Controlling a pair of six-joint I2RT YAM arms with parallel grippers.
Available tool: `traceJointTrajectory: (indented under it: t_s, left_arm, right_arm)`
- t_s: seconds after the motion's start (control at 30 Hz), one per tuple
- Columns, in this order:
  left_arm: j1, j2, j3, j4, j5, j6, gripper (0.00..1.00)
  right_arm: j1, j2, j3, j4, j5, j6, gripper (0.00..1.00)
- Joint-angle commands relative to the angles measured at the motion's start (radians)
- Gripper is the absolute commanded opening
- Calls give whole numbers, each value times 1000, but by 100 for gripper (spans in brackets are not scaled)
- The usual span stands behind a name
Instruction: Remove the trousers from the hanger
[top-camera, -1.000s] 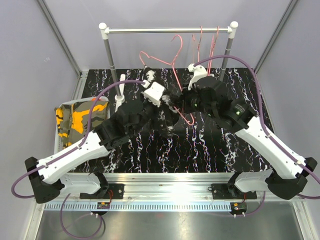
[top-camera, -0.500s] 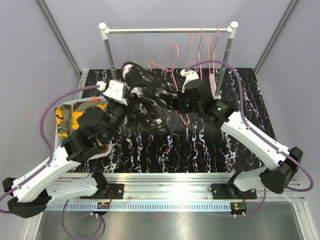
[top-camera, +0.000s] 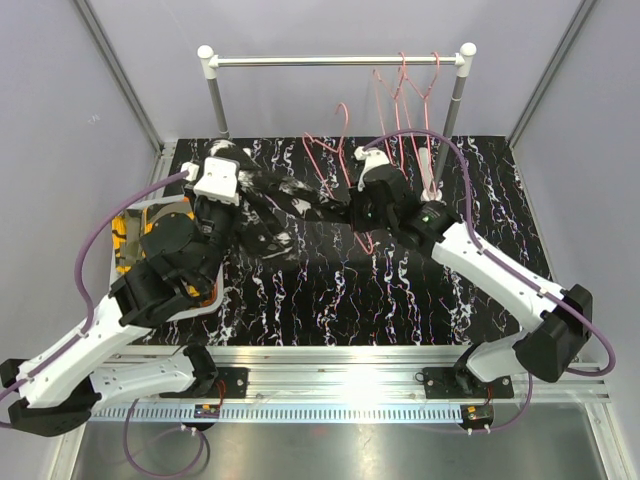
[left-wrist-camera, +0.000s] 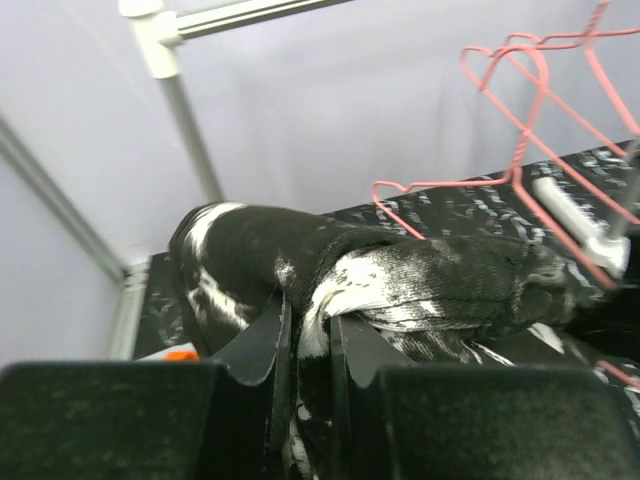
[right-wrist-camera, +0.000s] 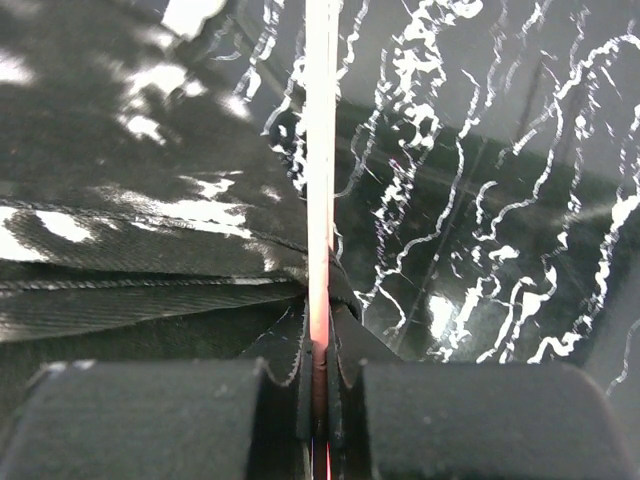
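My left tool (left-wrist-camera: 303, 328) grips the black speckled trousers (left-wrist-camera: 440, 285); my right tool (right-wrist-camera: 319, 330) pinches the pink hanger (right-wrist-camera: 320, 120). I judge it best to draw the cloth steadily away from that hanger.

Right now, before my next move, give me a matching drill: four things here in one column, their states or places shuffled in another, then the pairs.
1. left tool
2. right tool
3. olive and orange trousers
4. spare hangers

A. hanging on the rail
B. shut on the pink hanger
C. lying at the left side of the table
D. shut on the black speckled trousers

Pairs: 1-D, 2-B, 3-C, 4-A
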Motion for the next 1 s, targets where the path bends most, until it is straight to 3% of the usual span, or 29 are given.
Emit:
traceJointTrajectory:
  t_s: [0.0,0.1,0.17,0.33,0.4,0.53,0.63,0.73,0.87,0.97]
  left_arm:
    - [10,-102,110,277,-173,105,0]
    - [12,-108,100,270,-194,113,0]
    - [12,-108,92,270,-206,118,0]
    - [29,-76,84,257,-256,111,0]
    - [47,-70,90,257,-291,95,0]
    - [70,-82,129,205,-331,41,0]
    - [70,-86,159,210,-377,87,0]
    - [72,-80,169,341,-469,255,0]
    - [117,-80,138,609,-565,655,0]
    - [164,-82,156,565,-575,730,0]
  right_arm:
    - [-62,-38,-14,-56,2,-19,0]
    - [-128,-84,-25,12,-271,27,0]
    - [-174,-107,-58,84,-552,75,0]
    - [-188,-113,-8,103,-730,121,0]
    - [-188,-118,16,63,-689,98,0]
    - [-188,-115,35,-31,-461,44,0]
    - [-188,-115,6,-39,-373,29,0]
    - [-188,-115,-28,-29,-355,24,0]
    - [-188,-115,-28,-34,-342,15,0]
    - [-188,-121,-22,-37,-341,10,0]
